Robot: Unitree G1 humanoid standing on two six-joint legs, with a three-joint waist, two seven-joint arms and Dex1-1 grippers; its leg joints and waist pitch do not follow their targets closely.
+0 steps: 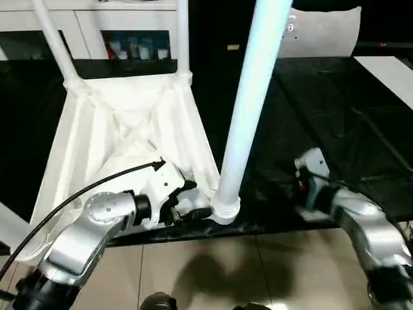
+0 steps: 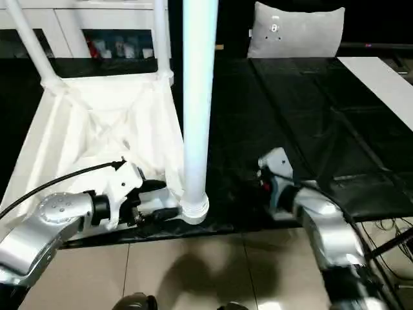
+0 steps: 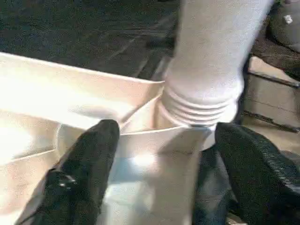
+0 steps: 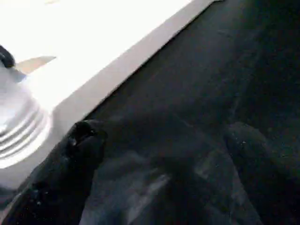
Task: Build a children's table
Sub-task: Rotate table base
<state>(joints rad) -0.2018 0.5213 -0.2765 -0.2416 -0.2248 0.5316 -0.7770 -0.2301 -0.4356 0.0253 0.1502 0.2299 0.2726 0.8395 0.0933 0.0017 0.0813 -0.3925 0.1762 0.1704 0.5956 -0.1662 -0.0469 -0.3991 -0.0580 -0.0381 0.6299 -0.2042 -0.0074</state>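
Take the near corner socket (image 1: pixel 224 210) of the upturned children's table (image 1: pixel 129 139) as your landmark: the table lies underside up on the black mat (image 1: pixel 322 123), and the leg (image 1: pixel 248 103) you care about stands upright in that socket, its long axis rising nearly straight up and out past the top of the head view, its ribbed foot seated in the collar. Two more legs (image 1: pixel 55 45) stand in the far corners, close to the white cabinet (image 1: pixel 122 29). Your left gripper (image 1: pixel 184 208) is the nearer one by far; it sits just beside the socket on the table's side, and in the left wrist view its two black fingers (image 3: pixel 86 164) stand spread to either side of the corner wall below the collar, with nothing pinched between them as far as you can see, though whether a pad brushes the plastic is hard to judge there. Your right gripper (image 4: pixel 154 173) is on the other side of the socket, well apart over the mat, jaws wide and empty. So any steadying or pressing of this leg probably falls to your left arm, working along that vertical axis.
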